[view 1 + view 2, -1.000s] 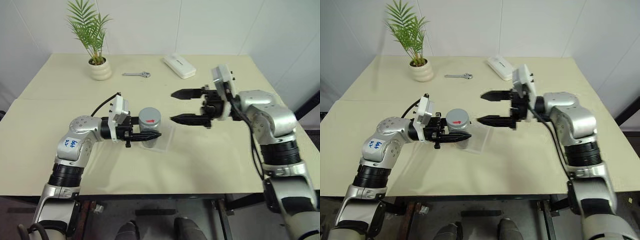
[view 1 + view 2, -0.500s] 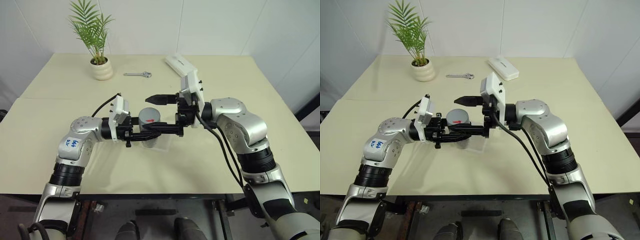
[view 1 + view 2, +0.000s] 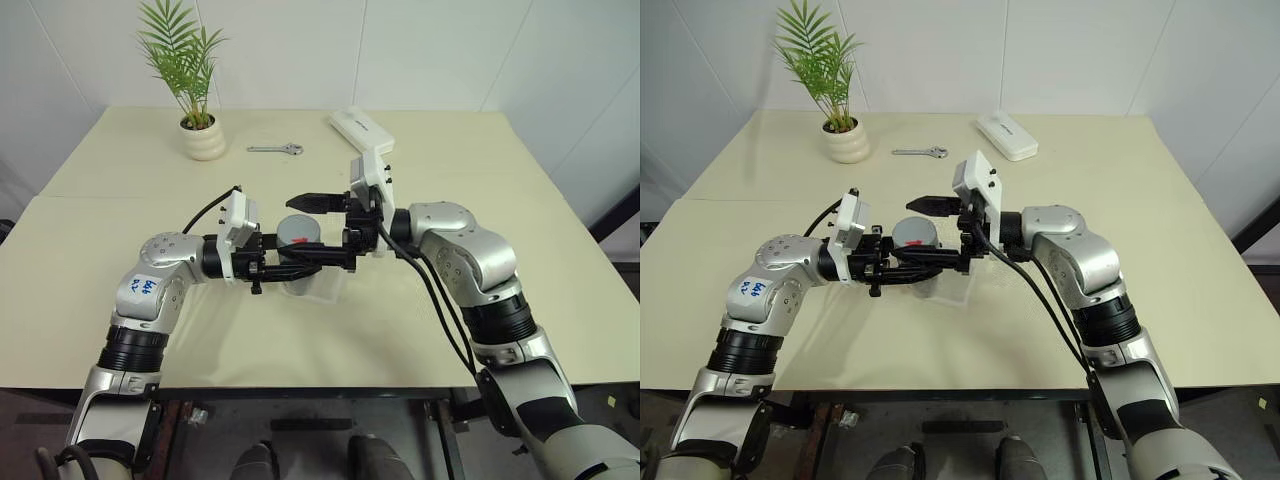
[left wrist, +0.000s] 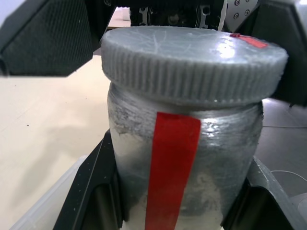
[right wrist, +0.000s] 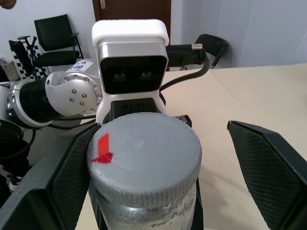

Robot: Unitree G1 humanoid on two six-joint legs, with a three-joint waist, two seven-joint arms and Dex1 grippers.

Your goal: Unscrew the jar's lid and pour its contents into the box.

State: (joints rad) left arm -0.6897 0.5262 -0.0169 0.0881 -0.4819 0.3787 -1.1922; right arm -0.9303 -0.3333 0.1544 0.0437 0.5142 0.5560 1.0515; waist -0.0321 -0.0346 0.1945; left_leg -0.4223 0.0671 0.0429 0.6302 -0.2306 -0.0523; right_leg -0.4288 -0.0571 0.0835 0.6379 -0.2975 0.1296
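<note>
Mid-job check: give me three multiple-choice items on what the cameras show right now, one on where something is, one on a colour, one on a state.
1. Where does the wrench lie?
A. On the table between the potted plant and the white case
B. Inside the box
C. Under the jar

2. What colour is the mark on the lid?
A. Blue
B. Red
C. Green

3. How do the right gripper fingers stand?
A. Shut on the wrench
B. Shut on the box
C. Open, one on each side of the lid

Answers:
1 A, the head views show it at the far side of the table between those two.
2 B, the right wrist view shows a red mark on the grey top.
3 C, the right wrist view shows a gap between one finger and the lid, while the left gripper holds the jar.
</note>
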